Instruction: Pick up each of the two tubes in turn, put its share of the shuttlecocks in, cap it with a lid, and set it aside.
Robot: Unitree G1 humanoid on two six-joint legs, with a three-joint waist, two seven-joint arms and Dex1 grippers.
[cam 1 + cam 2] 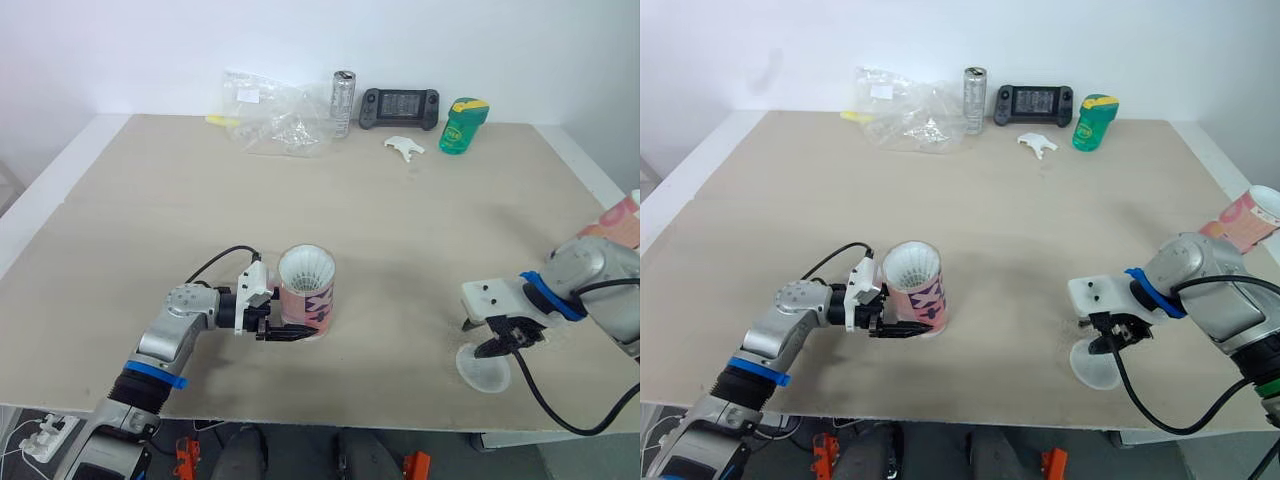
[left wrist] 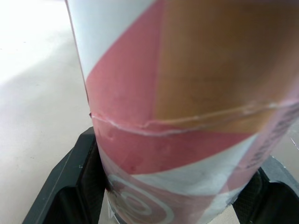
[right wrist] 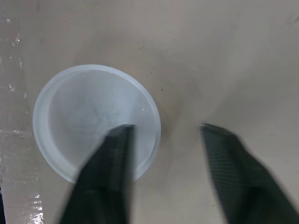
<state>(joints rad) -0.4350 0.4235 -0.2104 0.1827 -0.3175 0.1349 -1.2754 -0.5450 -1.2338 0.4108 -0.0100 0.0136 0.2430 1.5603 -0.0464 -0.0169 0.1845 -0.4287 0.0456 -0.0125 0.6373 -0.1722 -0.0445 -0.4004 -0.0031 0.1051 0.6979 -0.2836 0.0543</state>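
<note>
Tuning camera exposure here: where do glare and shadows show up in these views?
Left wrist view: the table beside the tube glares almost white. Right wrist view: a soft shadow lies by the lid, and a glossy strip glints. Left eye view: the bag sparkles; the light is even and shadows are faint.

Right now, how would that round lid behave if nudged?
The lid looks like thin, translucent plastic, so probably light and slightly flexible. Lying flat on the table, it would likely slide rather than roll. Its low rim may resist pinching.
</note>
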